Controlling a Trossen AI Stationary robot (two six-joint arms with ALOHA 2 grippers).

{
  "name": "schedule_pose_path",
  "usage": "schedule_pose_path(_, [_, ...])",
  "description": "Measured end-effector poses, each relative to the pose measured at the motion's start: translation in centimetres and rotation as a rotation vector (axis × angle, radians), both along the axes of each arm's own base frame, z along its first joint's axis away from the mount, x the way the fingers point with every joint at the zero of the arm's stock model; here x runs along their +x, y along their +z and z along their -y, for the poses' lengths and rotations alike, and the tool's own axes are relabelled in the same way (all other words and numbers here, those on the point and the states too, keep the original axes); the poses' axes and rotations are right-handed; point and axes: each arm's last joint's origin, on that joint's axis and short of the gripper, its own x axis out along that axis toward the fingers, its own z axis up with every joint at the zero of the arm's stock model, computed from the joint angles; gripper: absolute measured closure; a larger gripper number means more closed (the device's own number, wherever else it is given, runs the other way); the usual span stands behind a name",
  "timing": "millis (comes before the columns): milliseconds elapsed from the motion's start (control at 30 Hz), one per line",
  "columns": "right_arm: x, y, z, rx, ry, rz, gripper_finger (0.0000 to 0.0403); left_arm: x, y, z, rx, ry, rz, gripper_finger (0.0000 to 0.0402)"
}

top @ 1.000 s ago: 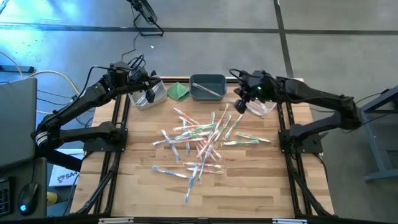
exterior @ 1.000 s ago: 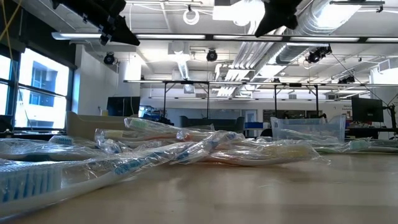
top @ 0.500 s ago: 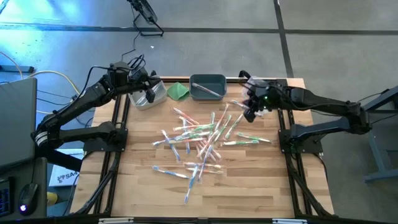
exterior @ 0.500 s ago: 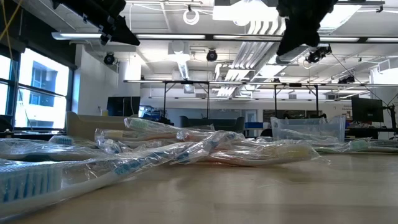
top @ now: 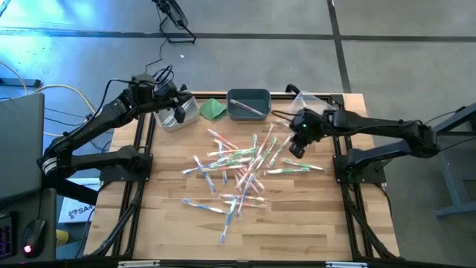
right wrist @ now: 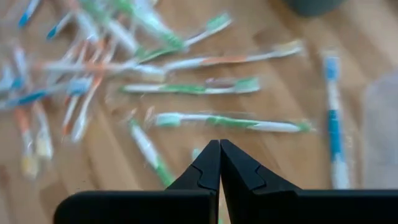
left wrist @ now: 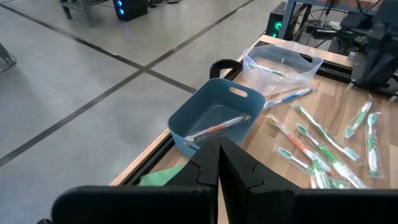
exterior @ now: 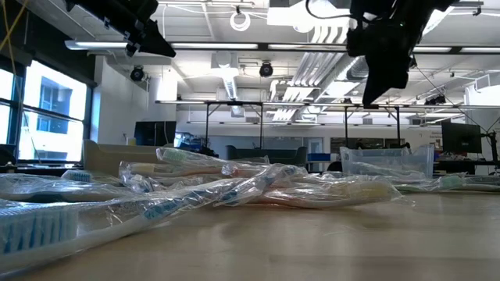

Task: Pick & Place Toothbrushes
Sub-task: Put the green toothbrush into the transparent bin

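Note:
Many toothbrushes in clear wrappers lie scattered flat on the wooden table; they also show in the right wrist view and the low view. One toothbrush lies inside the blue-grey bin. My right gripper hangs shut above the right side of the pile, tipped downward, with nothing in it. My left gripper waits shut and high over a clear bin at the far left, also with nothing in it.
A folded green cloth lies between the left clear bin and the blue-grey bin. A second clear bin stands at the far right with a toothbrush in it. Black rails run along both sides of the table. The near part of the table is bare wood.
My right gripper has come down from beside the far right clear bin toward the table's near edge and now hangs over the right side of the toothbrush pile, tipped further downward. It has stayed shut. The toothbrushes have not moved.

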Motion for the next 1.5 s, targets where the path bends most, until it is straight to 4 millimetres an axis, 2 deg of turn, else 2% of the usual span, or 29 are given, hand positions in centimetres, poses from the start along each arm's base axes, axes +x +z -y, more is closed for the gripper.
schedule_pose_path(200, [0.8,-1.1,0.1,0.03,0.083,-0.049,0.0382,0.0,0.0,0.0,-0.001,0.0,-0.001,0.0402])
schedule_pose_path(467, [2.0,-2.8,0.0,0.044,0.101,-0.13,0.0277,0.0,0.0,0.0,-0.001,0.0,-0.001,0.0401])
schedule_pose_path(600, [2.4,-3.8,-0.4,0.054,0.119,-0.202,0.025,0.0,0.0,0.0,-0.001,0.0,-0.001,0.0402])
schedule_pose_path(1000, [4.3,-7.3,-1.4,0.079,0.143,-0.361,0.0264,0.0,0.0,0.0,-0.001,0.0,-0.001,0.0401])
schedule_pose_path(1267, [5.6,-8.9,-1.2,0.078,0.143,-0.347,0.0265,0.0,0.0,0.0,-0.004,0.0,-0.004,0.0402])
schedule_pose_path(1500, [6.0,-9.8,-1.1,0.087,0.143,-0.376,0.0266,0.0,-0.1,0.0,-0.004,0.001,-0.004,0.0402])
